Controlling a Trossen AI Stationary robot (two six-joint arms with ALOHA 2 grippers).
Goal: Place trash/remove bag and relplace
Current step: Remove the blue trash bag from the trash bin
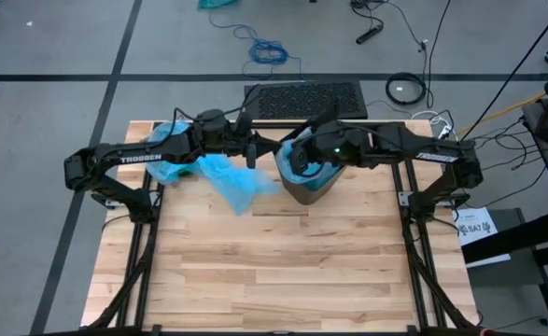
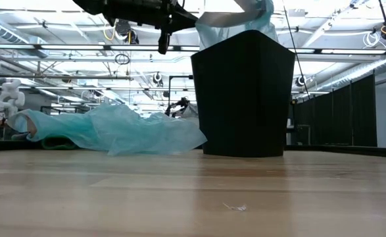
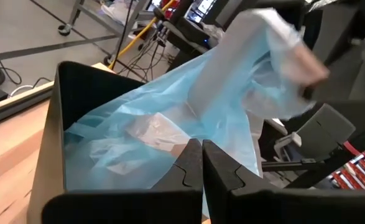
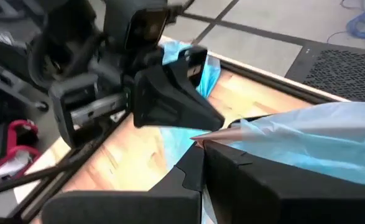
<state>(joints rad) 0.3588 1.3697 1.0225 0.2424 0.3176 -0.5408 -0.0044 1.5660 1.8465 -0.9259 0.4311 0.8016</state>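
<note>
Wooden counter (image 1: 283,271) carries a black bin (image 2: 243,92) with its blue bag (image 3: 170,124) bunched up above the rim. Another bag (image 2: 114,131) sprawls beside it. Right gripper (image 4: 201,146) is pinched closed on the bag's edge, left gripper (image 3: 202,152) closed on it too, at the rim. Fitting the new bag looks underway. No trash visible.
</note>
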